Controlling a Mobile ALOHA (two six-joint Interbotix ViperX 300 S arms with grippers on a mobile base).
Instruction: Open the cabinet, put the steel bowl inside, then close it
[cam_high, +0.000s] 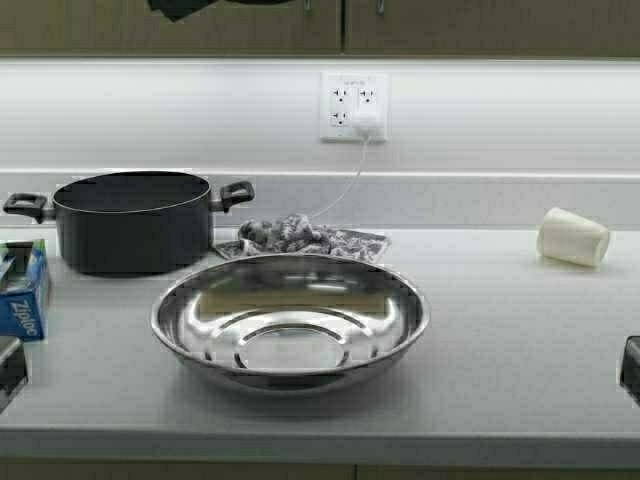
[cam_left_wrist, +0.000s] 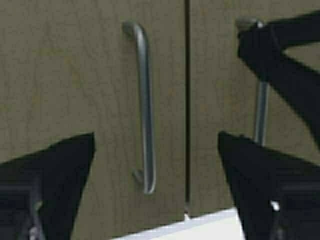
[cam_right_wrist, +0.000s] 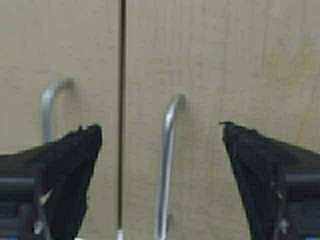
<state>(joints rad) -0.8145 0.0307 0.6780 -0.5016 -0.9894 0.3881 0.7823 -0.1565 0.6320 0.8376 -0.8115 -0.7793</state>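
Steel bowl (cam_high: 290, 320) sits on the counter (cam_high: 500, 360); both end effectors gape at cabinet (cam_left_wrist: 75, 75) handles.

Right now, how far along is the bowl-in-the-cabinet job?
Nothing is finished yet. The cabinet doors are both shut, and the bowl sits on the counter. In hand: both arms are raised to the doors, the left gripper open just short of the left handle, the right gripper open just short of the right handle, neither closed. Left: open, load the bowl, close.
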